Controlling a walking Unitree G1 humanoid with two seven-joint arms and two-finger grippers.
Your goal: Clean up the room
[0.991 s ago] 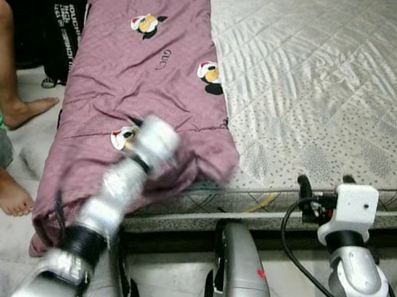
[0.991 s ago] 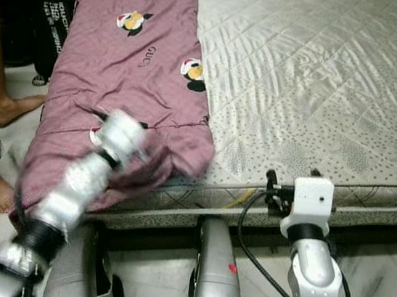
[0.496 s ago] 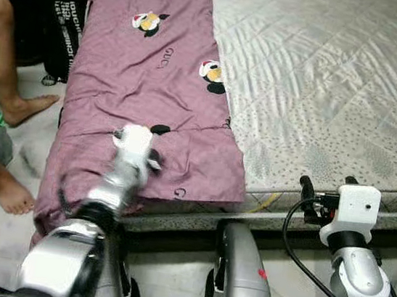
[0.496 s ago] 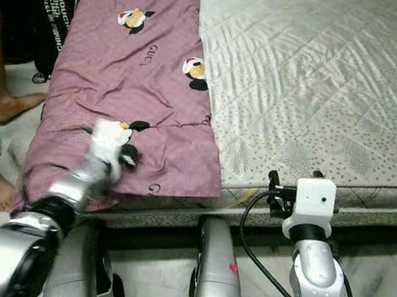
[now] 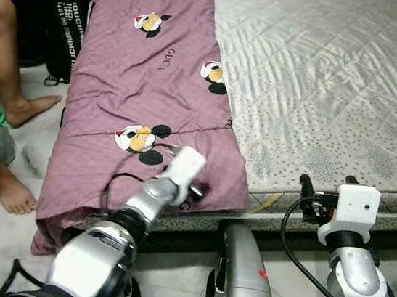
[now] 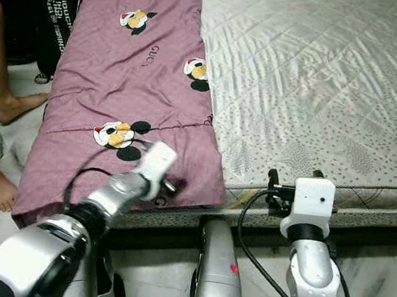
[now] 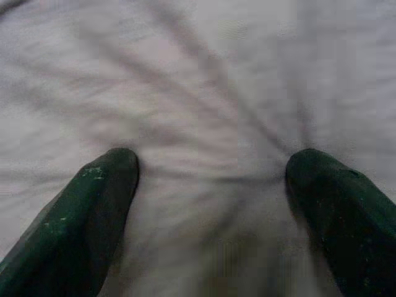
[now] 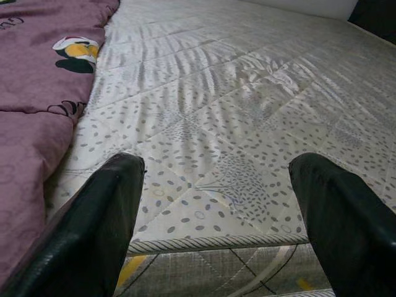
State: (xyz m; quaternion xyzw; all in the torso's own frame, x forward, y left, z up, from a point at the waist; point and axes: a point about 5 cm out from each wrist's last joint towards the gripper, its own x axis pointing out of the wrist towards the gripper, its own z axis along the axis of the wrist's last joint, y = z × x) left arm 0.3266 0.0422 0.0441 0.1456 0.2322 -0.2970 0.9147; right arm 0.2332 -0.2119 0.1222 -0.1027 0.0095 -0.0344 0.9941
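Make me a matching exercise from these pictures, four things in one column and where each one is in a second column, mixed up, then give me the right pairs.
Things
1. purple blanket
2. left end effector
3. right end effector
4. person's foot

Places
A. on the floor beside the bed
B. hovering at the mattress's near edge, fingers apart
C. pressed on the blanket's near corner, fingers apart
D. spread along the left side of the mattress

Pairs: 1-D, 2-C, 3-B, 4-A
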